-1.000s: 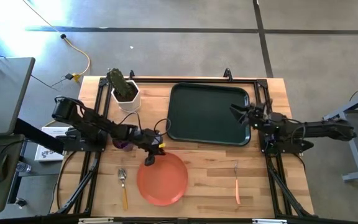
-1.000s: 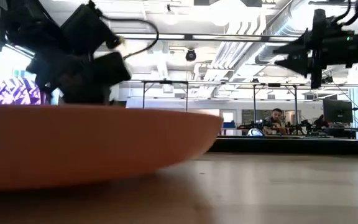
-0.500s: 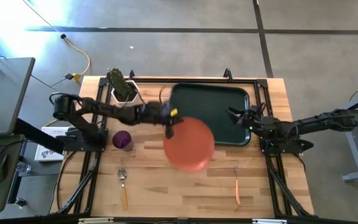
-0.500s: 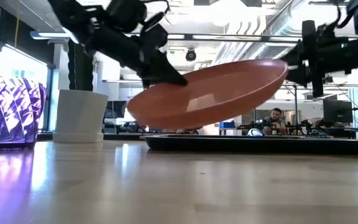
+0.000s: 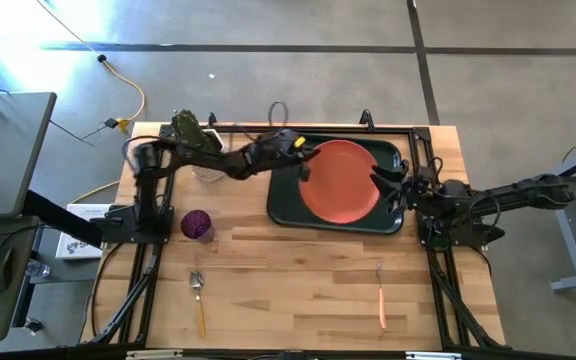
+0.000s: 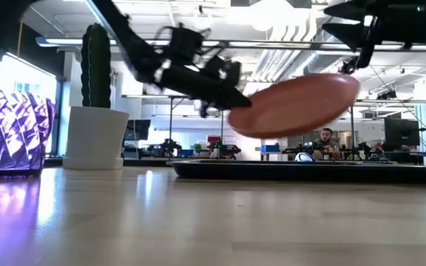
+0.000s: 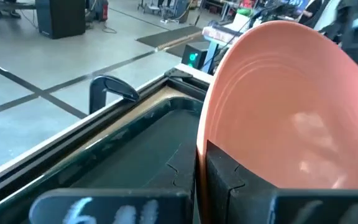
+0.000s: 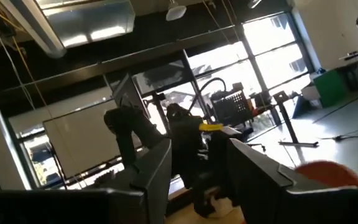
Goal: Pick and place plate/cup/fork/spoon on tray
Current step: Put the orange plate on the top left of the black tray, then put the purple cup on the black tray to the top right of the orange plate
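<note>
The left gripper is holding the plate by its rim, jaws clamped on the edge, tilted in the air above the tray. Much of the tray is lying hidden beneath it. The right gripper is hovering over the tray's far end, jaws seemingly apart and empty, though partly blocked. The cup, spoon and fork are lying on the counter.

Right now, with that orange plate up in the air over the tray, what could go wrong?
The left claw pinches the plate only at its rim, tilted above the tray, so it might slip or land crooked. The right claw waits open close beside the plate; the two could bump.
</note>
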Action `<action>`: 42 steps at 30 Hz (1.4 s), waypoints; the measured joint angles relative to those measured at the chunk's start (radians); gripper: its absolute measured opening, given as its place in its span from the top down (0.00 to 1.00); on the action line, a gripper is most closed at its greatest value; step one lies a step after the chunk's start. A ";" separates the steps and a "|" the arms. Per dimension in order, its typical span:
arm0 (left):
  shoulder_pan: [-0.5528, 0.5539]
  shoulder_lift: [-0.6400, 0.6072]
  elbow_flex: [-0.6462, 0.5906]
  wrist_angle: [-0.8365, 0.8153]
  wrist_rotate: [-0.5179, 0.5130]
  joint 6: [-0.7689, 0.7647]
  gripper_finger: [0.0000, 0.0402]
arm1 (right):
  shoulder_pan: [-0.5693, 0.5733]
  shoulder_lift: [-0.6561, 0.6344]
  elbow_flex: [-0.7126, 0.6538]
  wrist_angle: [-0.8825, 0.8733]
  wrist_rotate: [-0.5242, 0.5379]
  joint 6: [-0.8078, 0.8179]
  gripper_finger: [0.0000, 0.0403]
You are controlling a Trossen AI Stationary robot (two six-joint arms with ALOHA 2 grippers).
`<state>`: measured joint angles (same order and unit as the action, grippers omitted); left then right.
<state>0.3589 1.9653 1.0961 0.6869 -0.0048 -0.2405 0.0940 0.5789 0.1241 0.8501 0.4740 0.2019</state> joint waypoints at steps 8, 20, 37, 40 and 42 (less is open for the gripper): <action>0.002 0.232 0.323 -0.154 -0.041 -0.003 0.99 | 0.000 0.004 0.158 -0.421 -0.003 0.037 0.63; 0.023 0.442 0.562 -0.232 -0.051 -0.037 0.99 | 0.000 0.004 0.189 -0.613 0.191 0.189 0.63; 0.023 0.436 0.631 -0.421 -0.040 0.025 0.79 | -0.010 0.004 0.188 -0.653 0.221 0.183 0.63; 0.021 0.394 0.631 -0.474 -0.026 0.069 0.76 | -0.010 0.005 0.187 -0.679 0.226 0.190 0.63; 0.019 0.349 0.631 -0.543 -0.023 0.096 0.76 | -0.010 0.005 0.187 -0.702 0.236 0.210 0.63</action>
<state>0.3782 2.3143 1.7271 0.1434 -0.0275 -0.1448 0.0841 0.5835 0.3111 0.1477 0.7103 0.4116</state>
